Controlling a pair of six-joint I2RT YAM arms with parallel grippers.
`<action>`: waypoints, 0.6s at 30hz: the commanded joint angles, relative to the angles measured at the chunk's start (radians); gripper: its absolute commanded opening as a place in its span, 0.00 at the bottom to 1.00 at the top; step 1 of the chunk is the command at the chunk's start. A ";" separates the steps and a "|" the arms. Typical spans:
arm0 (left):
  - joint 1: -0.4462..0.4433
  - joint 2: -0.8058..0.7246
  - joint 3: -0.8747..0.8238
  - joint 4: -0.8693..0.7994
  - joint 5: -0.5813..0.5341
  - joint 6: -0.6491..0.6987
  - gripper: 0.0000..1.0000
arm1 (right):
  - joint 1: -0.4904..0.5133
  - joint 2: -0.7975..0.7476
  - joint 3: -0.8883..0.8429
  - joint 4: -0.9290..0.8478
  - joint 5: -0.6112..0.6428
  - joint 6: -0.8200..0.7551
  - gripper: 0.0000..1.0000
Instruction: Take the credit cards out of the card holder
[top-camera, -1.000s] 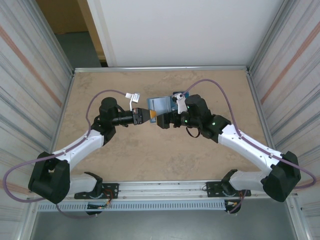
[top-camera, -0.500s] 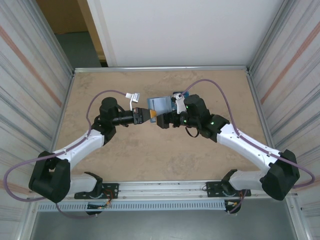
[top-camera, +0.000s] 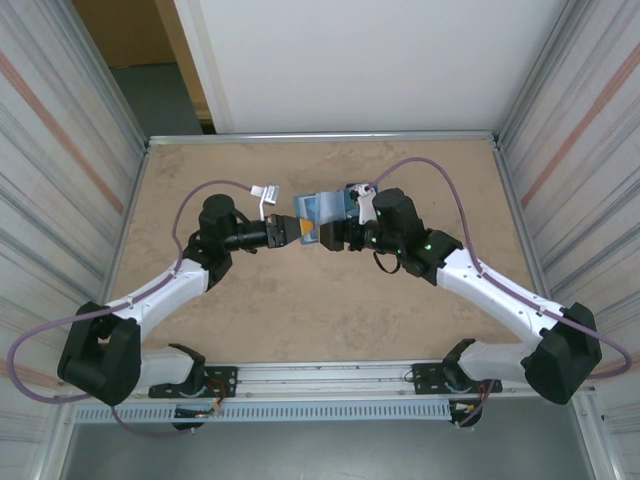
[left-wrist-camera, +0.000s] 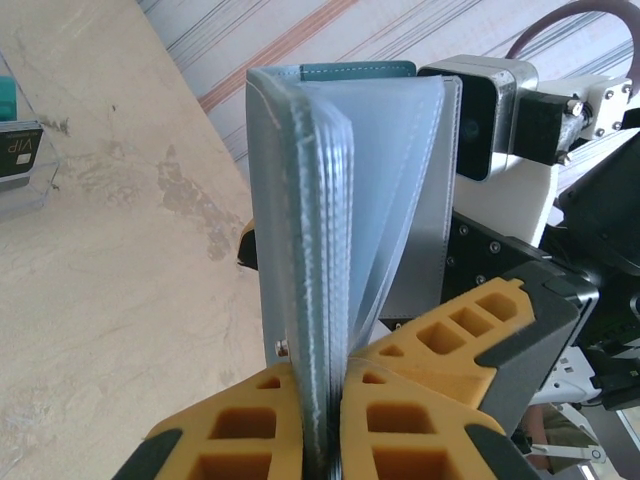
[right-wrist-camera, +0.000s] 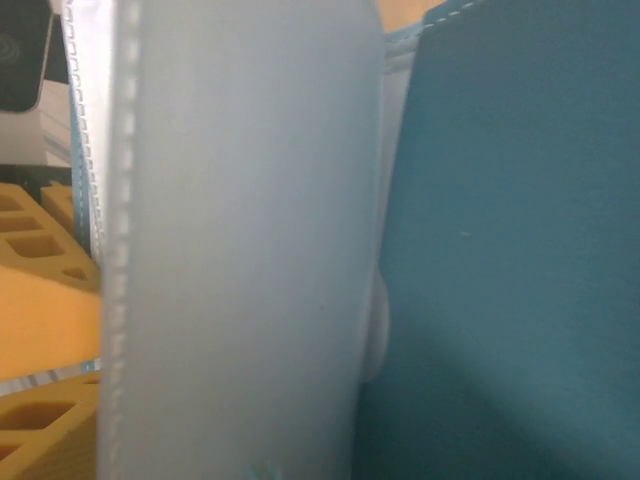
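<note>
The left gripper pinched the card holder tight and needed to hold it steady, but I could not tell the right gripper's grip.

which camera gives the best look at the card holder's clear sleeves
Left wrist: the card holder stands upright with its clear sleeves fanned, pinched at the bottom by the left gripper. Top external shows it small and far; right wrist shows a blurred close-up of its teal cover.
</note>
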 joint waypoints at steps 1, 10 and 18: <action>-0.005 -0.020 0.026 0.089 0.068 0.002 0.07 | -0.016 -0.009 -0.018 -0.025 0.090 0.016 0.79; -0.003 -0.039 0.023 0.035 0.042 0.043 0.03 | -0.040 -0.060 -0.040 -0.047 0.151 0.036 0.75; -0.002 -0.050 0.019 0.020 0.035 0.054 0.00 | -0.104 -0.170 -0.065 -0.149 0.259 0.080 0.75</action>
